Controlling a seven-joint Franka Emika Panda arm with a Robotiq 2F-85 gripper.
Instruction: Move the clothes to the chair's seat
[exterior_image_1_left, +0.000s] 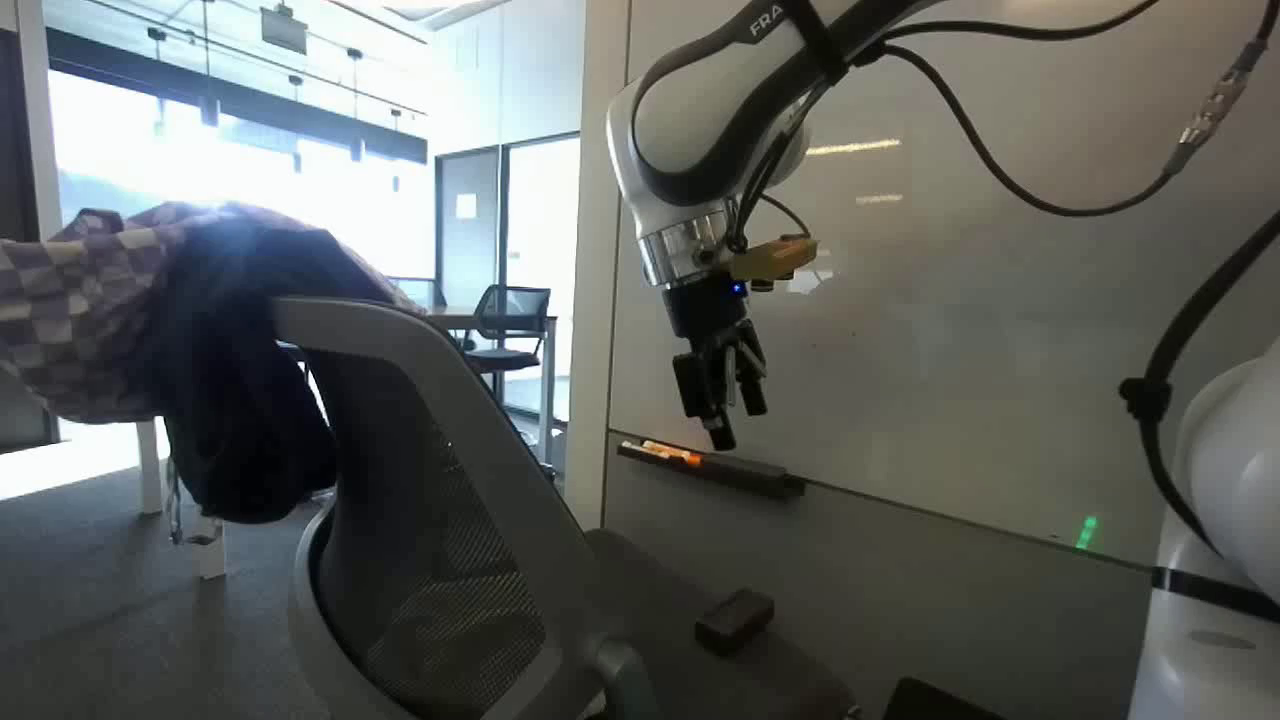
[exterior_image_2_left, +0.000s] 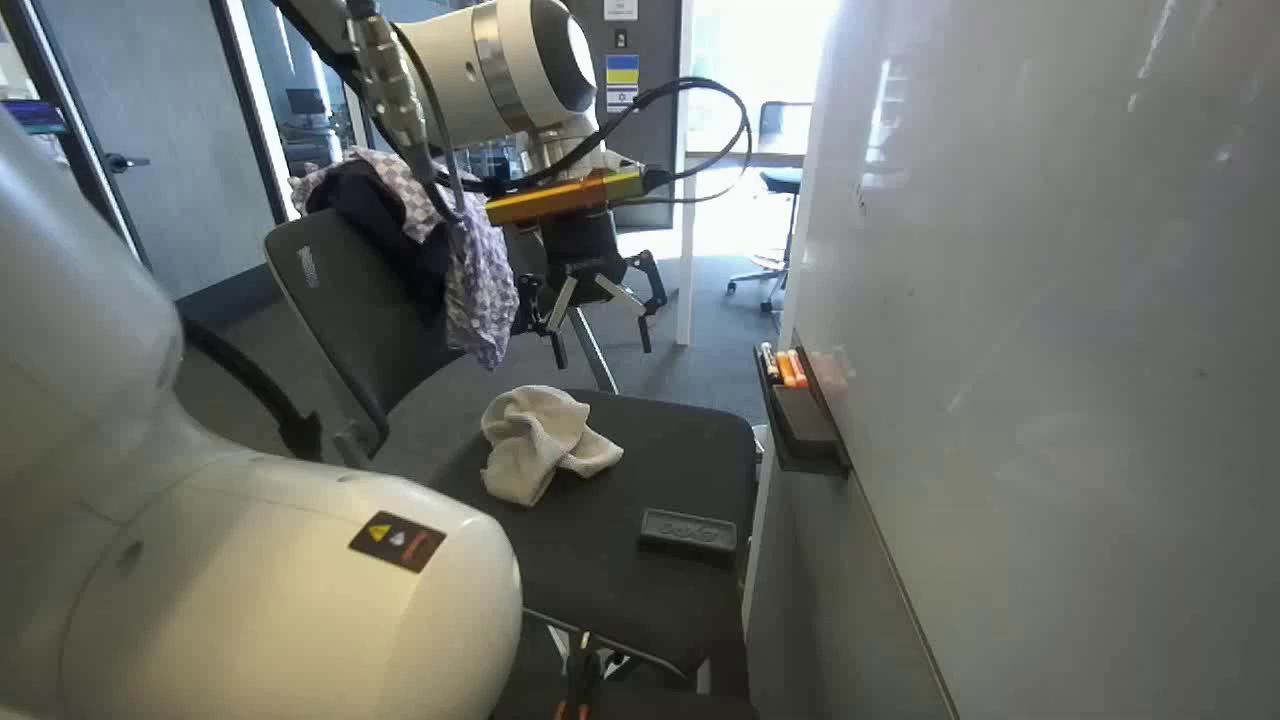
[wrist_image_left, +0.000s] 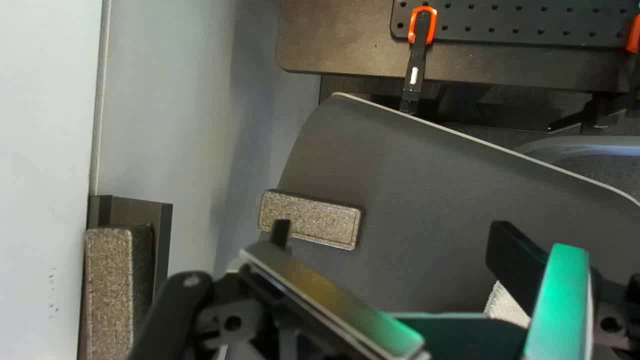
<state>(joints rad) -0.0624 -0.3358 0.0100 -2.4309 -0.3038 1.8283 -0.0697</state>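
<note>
While the clothes (exterior_image_1_left: 240, 385) are just flopped over the backrest (exterior_image_1_left: 420, 510), drooping down both sides, the gripper (exterior_image_2_left: 602, 342) hangs above the chair's seat (exterior_image_2_left: 680, 450), jaws wide and holding nothing, so I'd guess it needs to swing backrest-ward.

A smooth grey wall panel (wrist_image_left: 180, 90) is seen beside the rounded corner of a flat dark tabletop (wrist_image_left: 340, 45). In an exterior view, a black office chair (exterior_image_1_left: 513, 315) is placed near the edge of a pale tabletop (exterior_image_1_left: 452, 321), and grey carpet (exterior_image_1_left: 90, 610) is partly whitened below wide, glaring windows (exterior_image_1_left: 250, 170).
</note>
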